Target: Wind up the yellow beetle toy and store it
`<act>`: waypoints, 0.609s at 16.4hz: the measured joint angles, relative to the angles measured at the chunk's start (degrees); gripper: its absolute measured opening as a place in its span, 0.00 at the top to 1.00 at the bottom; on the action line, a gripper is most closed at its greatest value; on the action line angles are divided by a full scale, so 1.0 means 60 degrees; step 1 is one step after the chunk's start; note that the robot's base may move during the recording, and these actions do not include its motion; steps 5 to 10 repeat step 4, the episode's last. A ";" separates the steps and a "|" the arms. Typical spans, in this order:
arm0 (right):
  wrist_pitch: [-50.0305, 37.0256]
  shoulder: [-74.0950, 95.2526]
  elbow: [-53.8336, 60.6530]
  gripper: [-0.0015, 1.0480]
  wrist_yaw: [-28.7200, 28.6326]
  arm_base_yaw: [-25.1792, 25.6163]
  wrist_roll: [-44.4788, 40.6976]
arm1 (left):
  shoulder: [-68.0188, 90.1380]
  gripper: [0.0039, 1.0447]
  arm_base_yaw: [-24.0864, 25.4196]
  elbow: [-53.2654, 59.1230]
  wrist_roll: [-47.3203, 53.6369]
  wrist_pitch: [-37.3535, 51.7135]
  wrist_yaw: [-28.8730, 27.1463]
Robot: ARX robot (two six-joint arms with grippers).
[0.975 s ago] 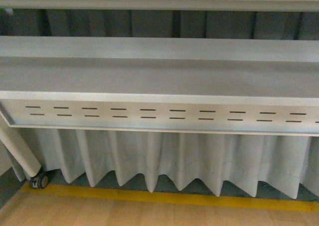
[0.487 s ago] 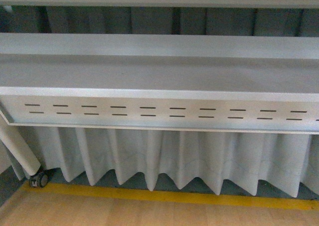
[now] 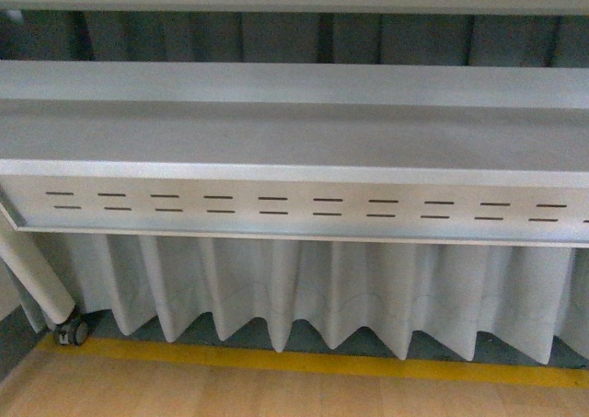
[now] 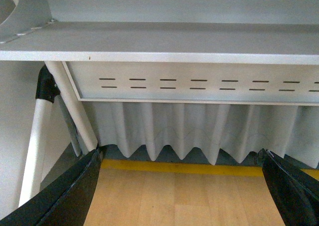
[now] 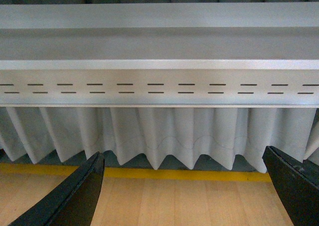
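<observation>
One white table [image 3: 294, 141] with a slotted apron, one pleated curtain [image 3: 304, 288] at 6 o'clock; both grippers [image 4: 182, 186] [image 5: 182, 191] gape wide, empty.

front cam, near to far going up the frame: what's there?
Wooden floor → yellow floor line → pleated grey curtain → slotted white panel → grey tabletop. No beetle toy, no gripper visible.
</observation>
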State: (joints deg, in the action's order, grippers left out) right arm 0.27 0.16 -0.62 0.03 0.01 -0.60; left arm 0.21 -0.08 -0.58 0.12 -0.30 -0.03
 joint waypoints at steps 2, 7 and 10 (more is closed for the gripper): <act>0.0000 0.0000 0.0000 0.06 0.0000 0.0000 0.0000 | -0.0004 0.06 0.0000 0.0000 0.0000 0.0000 0.0000; 0.0000 0.0000 0.0000 0.06 0.0000 0.0000 0.0004 | -0.0004 0.06 0.0004 0.0000 0.0000 0.0000 0.0000; 0.0000 0.0000 0.0000 0.06 0.0000 0.0000 0.0004 | -0.0004 0.06 0.0004 0.0000 0.0000 0.0000 0.0000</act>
